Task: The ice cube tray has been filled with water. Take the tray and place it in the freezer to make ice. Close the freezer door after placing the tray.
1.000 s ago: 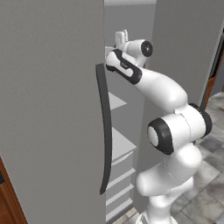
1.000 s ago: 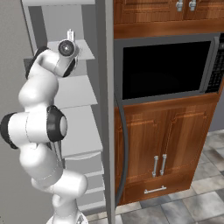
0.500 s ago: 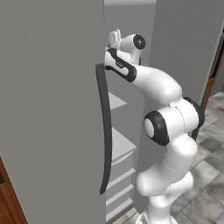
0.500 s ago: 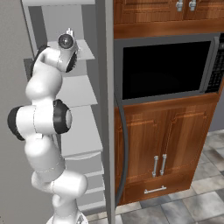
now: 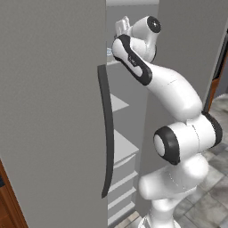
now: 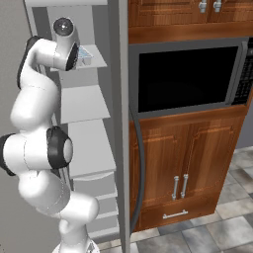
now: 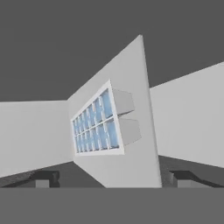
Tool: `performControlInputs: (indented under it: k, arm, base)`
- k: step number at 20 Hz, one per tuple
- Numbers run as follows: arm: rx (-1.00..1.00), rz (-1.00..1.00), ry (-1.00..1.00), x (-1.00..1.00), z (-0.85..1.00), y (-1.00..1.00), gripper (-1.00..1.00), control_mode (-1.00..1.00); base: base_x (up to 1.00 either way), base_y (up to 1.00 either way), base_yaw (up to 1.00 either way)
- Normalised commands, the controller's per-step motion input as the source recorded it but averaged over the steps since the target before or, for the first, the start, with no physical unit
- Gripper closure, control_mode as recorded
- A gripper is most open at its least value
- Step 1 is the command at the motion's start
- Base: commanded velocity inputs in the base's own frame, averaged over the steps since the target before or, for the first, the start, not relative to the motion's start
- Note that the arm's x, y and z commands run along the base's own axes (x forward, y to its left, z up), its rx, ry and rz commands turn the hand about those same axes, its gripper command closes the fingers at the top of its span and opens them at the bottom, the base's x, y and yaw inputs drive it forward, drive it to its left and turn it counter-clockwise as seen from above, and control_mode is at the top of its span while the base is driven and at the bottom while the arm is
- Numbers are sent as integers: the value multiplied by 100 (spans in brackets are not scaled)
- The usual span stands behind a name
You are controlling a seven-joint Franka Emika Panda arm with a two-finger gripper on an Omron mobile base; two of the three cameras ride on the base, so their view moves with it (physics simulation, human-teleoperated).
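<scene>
The tray (image 7: 97,124) lies flat on a white shelf (image 7: 131,166) inside the freezer (image 6: 89,104), in the middle of the hand view, ahead of the gripper (image 7: 113,178). Its long axis runs away from the fingers (image 7: 46,178). The gripper stands wide and holds nothing. The door (image 5: 53,111) at the right of the left base view stands open.
</scene>
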Motion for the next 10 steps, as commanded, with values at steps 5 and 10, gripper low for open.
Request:
performControlInputs:
  k: [5,10]
  arm:
    - [0,0,4,-97,-2,-38,-100,-100]
    - [-5,0,1,-99,-30,-67,-100,-100]
  base:
    - [0,0,0]
    - [0,0,0]
